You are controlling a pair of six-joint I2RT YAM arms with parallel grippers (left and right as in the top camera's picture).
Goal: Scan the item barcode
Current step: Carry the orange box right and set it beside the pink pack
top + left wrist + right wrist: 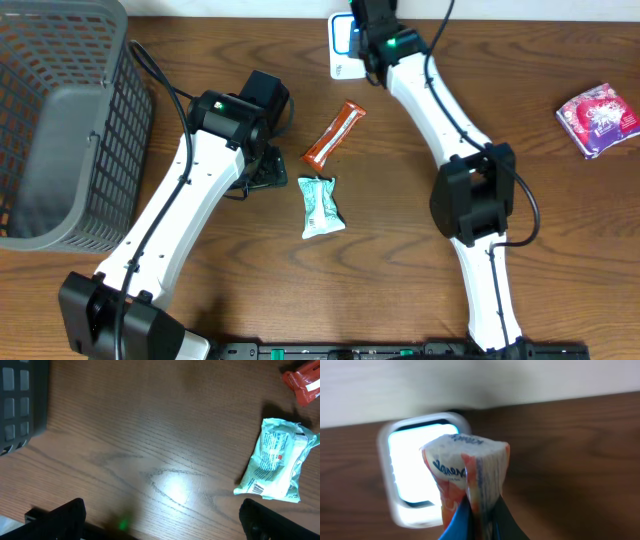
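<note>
My right gripper (480, 527) is shut on a white and orange packet (467, 472), pinched upright between its blue and dark fingers. The packet stands just in front of the lit window of a white scanner (410, 475). Overhead, that gripper (370, 30) hangs over the scanner (343, 50) at the table's far edge, and the arm hides the packet. My left gripper (162, 520) stands wide open above bare wood with nothing between its fingers (65, 517). It (262, 170) sits left of a pale green packet (320, 205).
An orange snack bar (334, 134) lies beyond the green packet (275, 462). A purple packet (597, 117) rests at the far right. A grey mesh basket (60, 120) fills the left side of the table, its corner (22, 400) showing in the left wrist view.
</note>
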